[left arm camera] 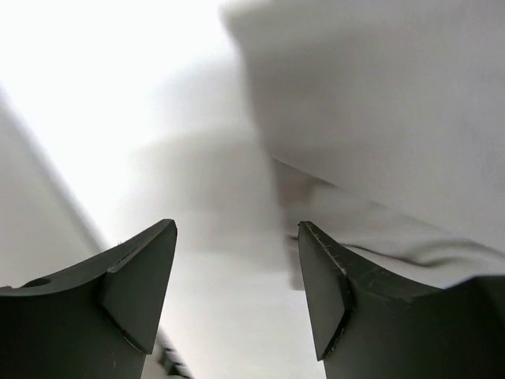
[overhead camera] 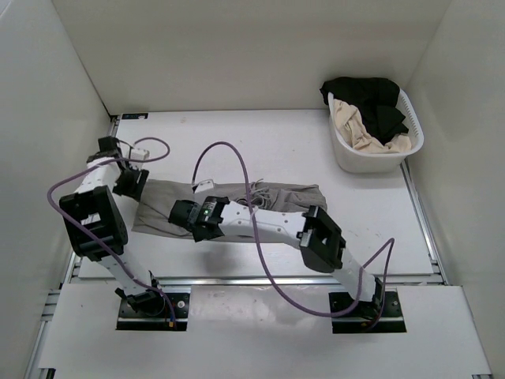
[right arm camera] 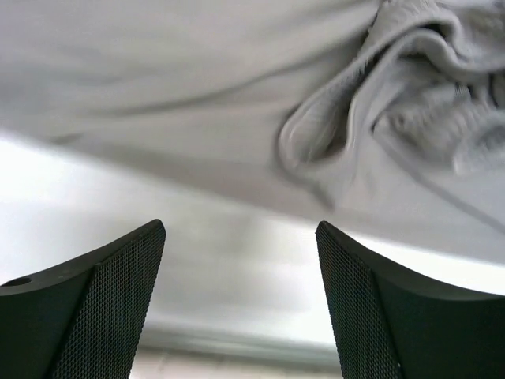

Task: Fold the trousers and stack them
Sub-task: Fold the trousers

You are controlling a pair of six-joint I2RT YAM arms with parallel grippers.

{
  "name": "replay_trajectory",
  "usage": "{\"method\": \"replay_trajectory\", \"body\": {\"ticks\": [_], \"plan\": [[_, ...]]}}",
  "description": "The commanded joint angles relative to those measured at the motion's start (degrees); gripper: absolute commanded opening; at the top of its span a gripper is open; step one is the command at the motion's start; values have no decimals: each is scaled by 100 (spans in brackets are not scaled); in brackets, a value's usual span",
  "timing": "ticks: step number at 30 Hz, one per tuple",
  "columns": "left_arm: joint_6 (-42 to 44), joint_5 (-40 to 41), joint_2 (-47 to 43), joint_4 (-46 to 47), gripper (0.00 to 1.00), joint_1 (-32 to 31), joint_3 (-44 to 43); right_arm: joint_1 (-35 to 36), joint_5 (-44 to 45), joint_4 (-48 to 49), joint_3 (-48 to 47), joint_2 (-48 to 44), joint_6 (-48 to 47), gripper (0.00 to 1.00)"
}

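The taupe-grey trousers [overhead camera: 284, 197] lie flat and stretched sideways across the middle of the white table, with the waistband and drawstring near the middle. My left gripper [overhead camera: 134, 192] is at their left end, low over the table. In the left wrist view it [left arm camera: 237, 233] is open and empty, and the fabric edge [left arm camera: 379, 118] lies just beyond its right finger. My right gripper [overhead camera: 177, 213] is at the trousers' near edge, left of the middle. In the right wrist view it [right arm camera: 240, 229] is open and empty, with the trousers [right arm camera: 197, 95] just ahead of it.
A white laundry basket [overhead camera: 416, 134] stands at the back right, holding a black garment [overhead camera: 371, 99] and a beige-cream garment [overhead camera: 355, 130]. White walls close in the table on three sides. Purple cables loop over both arms. A metal rail runs along the table's near edge.
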State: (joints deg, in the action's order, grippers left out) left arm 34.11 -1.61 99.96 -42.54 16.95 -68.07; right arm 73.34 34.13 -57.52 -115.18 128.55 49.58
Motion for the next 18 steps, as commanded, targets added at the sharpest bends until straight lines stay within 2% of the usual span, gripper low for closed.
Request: {"method": "replay_trajectory", "body": {"ticks": [1, 5, 7, 9, 10, 11, 12, 13, 14, 15, 16, 17, 18], "plan": [[78, 100, -486, -60, 74, 10, -732, 66, 840, -286, 65, -1119, 630, 82], [8, -557, -864, -596, 77, 10, -1497, 128, 1209, -821, 65, -1780, 1114, 82], [157, -954, -1127, -974, 83, 10, -1963, 5, 1394, -1409, 170, -2191, 1412, 84], [385, -1569, -1364, -1220, 85, -296, -2341, -362, 1395, -1953, 442, -2622, 1834, 84], [517, -1754, -1435, -1578, 85, -515, -2438, -538, 1282, -2096, 896, -2764, 1992, 84], [735, -2016, -1497, -1773, 83, -804, -2500, -740, 1159, -2158, 1196, -2922, 2098, 84], [807, -2141, -1549, -1949, 82, -1503, -2500, -1195, 1001, -2158, 1512, -3245, 2152, 84], [860, -2264, -1611, -2116, 82, -1911, -2500, -1460, 573, -1958, 1846, -3414, 2074, 84], [861, -2317, -1611, -2213, 82, -2324, -2378, -1715, 403, -1791, 2502, -3590, 1951, 84], [687, -2240, -1612, -2214, 83, -3146, -2125, -2223, 280, -1633, 2822, -3948, 1854, 84], [572, -2169, -1481, -2214, 83, -3528, -2035, -2506, 157, -1283, 3138, -4143, 1644, 84], [431, -2081, -1349, -2153, 83, -3889, -1974, -3118, 25, -1080, 3446, -4345, 1521, 84], [160, -1915, -1209, -2040, 83, -4205, -1973, -3429, -307, -843, 4076, -4756, 1337, 84]]}}
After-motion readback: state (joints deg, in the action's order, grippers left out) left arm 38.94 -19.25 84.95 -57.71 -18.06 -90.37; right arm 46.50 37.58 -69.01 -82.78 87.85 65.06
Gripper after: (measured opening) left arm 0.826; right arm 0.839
